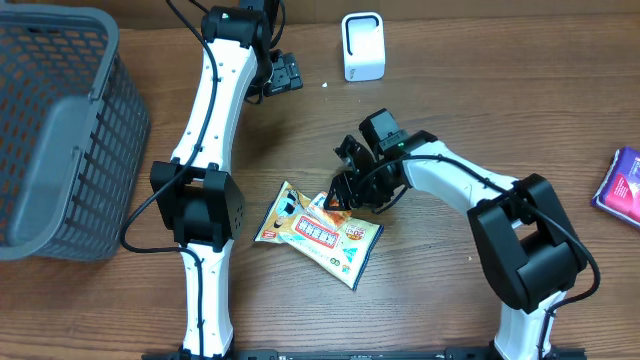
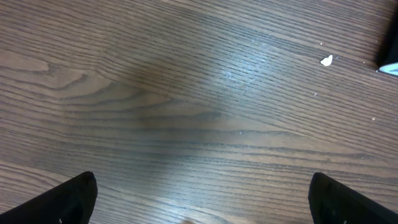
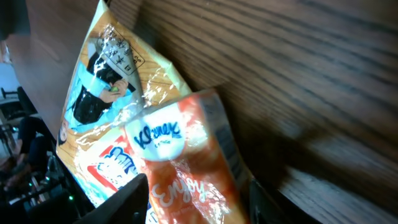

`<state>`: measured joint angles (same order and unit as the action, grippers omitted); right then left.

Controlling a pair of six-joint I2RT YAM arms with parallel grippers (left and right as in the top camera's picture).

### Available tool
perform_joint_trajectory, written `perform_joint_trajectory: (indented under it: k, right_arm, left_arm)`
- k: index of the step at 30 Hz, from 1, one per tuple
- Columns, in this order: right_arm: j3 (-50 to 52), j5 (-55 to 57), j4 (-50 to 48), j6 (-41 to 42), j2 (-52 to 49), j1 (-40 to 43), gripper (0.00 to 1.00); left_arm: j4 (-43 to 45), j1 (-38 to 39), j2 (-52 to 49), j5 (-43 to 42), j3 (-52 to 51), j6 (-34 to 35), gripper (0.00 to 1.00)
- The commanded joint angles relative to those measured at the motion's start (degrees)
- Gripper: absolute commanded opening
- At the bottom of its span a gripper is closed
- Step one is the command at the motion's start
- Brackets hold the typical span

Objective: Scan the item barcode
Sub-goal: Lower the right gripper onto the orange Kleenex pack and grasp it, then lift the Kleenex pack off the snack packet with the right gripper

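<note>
Overhead | your snack packet (image 1: pixel 318 235) lies flat mid-counter (image 1: pixel 450 120), long axis upper-left to lower-right | orange tissue pack (image 3: pixel 186 155) on top | right end effector (image 3: pixel 199 199) straddles the pack, you can't tell if clamped | left end effector (image 2: pixel 199 202) released wide

**Clipped, covered and unclear**

In the right wrist view the orange packet (image 3: pixel 186 174) runs off the bottom edge and its small print is blurred. Whether the right tool (image 3: pixel 199 204) grips it cannot be told. Overhead, the basket (image 1: pixel 60 140) is cut by the left edge and a purple packet (image 1: pixel 622 185) by the right. The left tool (image 2: pixel 199 202) shows only its fingertips (image 2: pixel 68 202). A dark object (image 2: pixel 388 59) is clipped, and a white speck (image 2: pixel 326 60) is too small to identify.
</note>
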<state>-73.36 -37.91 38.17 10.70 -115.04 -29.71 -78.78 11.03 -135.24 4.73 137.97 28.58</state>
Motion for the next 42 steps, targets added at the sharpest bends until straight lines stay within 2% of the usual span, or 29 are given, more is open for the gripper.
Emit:
perform_joint_trajectory:
  k: [1,6,15,16,18,21,25,30,37,38,39,40,42]
  right_arm:
    - [0.35,-0.13,-0.20,0.04,-0.74,-0.48,0.49]
    - [0.35,-0.15,0.20,2.45,-0.87,-0.55,0.28]
    - [0.37,-0.33,1.79,4.59,-0.87,-0.61,0.25]
    - [0.37,-0.24,1.81,5.09,-0.87,-0.66,0.27]
    - [0.42,1.99,1.77,8.66,-0.87,-0.66,0.53]
    - [0.48,7.37,1.55,15.37,-0.94,-0.83,0.56]
    - [0.68,7.45,-1.07,16.13,-0.98,-1.75,0.56]
    - [0.66,7.50,-5.55,15.91,-0.98,-2.47,0.46]
    - [0.68,7.89,-4.35,16.44,-2.40,-2.47,0.41]
    - [0.68,7.85,-4.28,16.74,-2.80,-2.47,0.38]
    - [0.66,7.82,-4.20,17.05,-3.19,-2.47,0.30]
    - [0.66,7.69,-4.22,17.05,-3.19,-2.47,0.26]
    - [0.46,7.23,-4.24,17.03,-3.17,-2.34,0.22]
  left_arm:
    - [0.11,-0.13,-0.44,0.13,-0.26,1.05,1.00]
    - [0.11,-0.13,-0.44,0.13,-0.26,1.05,1.00]
    - [0.11,-0.13,-0.44,0.13,-0.26,1.05,1.00]
    - [0.11,-0.13,-0.44,0.13,-0.26,1.05,1.00]
    - [0.11,-0.13,-0.44,0.13,-0.26,1.05,1.00]
    - [0.11,-0.13,-0.44,0.13,-0.26,1.05,1.00]
    - [0.11,-0.13,-0.44,0.13,-0.26,1.05,1.00]
    - [0.11,-0.13,-0.44,0.13,-0.26,1.05,1.00]
    - [0.11,-0.13,-0.46,0.13,-0.26,1.05,1.00]
    - [0.11,-0.13,-0.44,0.13,-0.26,1.05,1.00]
    - [0.11,-0.13,-0.44,0.13,-0.26,1.05,1.00]
    - [0.11,-0.13,-0.44,0.13,-0.26,1.05,1.00]
    - [0.11,-0.13,-0.44,0.13,-0.26,1.05,1.00]
